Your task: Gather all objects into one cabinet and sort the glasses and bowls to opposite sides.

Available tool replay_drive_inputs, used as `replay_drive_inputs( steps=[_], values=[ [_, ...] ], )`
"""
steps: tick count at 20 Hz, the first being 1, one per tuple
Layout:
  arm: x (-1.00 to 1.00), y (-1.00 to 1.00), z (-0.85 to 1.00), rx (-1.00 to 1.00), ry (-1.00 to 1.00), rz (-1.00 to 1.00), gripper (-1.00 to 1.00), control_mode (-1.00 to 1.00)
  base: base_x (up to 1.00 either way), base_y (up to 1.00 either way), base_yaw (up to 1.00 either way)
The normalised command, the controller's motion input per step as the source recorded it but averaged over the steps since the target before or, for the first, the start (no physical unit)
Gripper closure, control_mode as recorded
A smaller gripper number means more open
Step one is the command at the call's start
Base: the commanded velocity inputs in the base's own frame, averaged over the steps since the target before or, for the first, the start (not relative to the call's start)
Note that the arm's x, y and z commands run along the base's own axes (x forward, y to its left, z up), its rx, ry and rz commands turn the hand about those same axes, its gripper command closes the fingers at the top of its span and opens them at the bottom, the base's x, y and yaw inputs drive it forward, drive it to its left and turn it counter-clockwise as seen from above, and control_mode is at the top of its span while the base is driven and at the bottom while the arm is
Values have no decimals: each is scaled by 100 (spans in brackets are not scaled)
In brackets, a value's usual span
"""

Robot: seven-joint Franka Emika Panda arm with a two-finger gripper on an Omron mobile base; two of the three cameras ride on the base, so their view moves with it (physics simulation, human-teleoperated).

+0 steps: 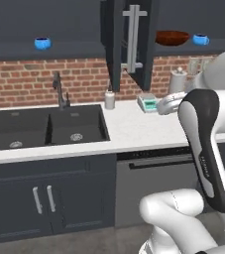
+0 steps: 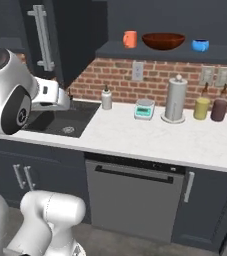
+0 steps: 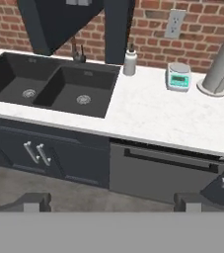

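White counter (image 3: pixel 148 111) bare toward its front edge, claw (image 3: pixel 111 202) wide open, seemingly empty, well above the floor

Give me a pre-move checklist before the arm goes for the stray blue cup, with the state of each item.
1. Jaws open and holding nothing: ok; in the hand view the gripper shows its tips wide apart with nothing between them.
2. Stray blue cup upright on the left shelf, free of neighbours: ok.
3. Right cabinet shelf holds the wooden bowl, orange mug and other blue cup: ok.
4. Free space on that shelf for one more cup: ok, gap to the right of the blue cup.
5. Open cabinet door hanging between the two shelves, in the carrying path: not ok.
6. Cup within reach from here: cannot tell.
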Motion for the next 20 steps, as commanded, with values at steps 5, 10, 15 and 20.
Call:
replay_drive_inputs(
  steps=[5,10,15,20],
  values=[
    [0,0,0,0,0,0,-100,100,0,100,0],
    [0,0,0,0,0,0,-100,100,0,87,0],
    [0,0,0,0,0,0,-100,100,4,76,-7],
    [0,0,0,0,0,0,-100,100,54,54,-12]
  ],
)
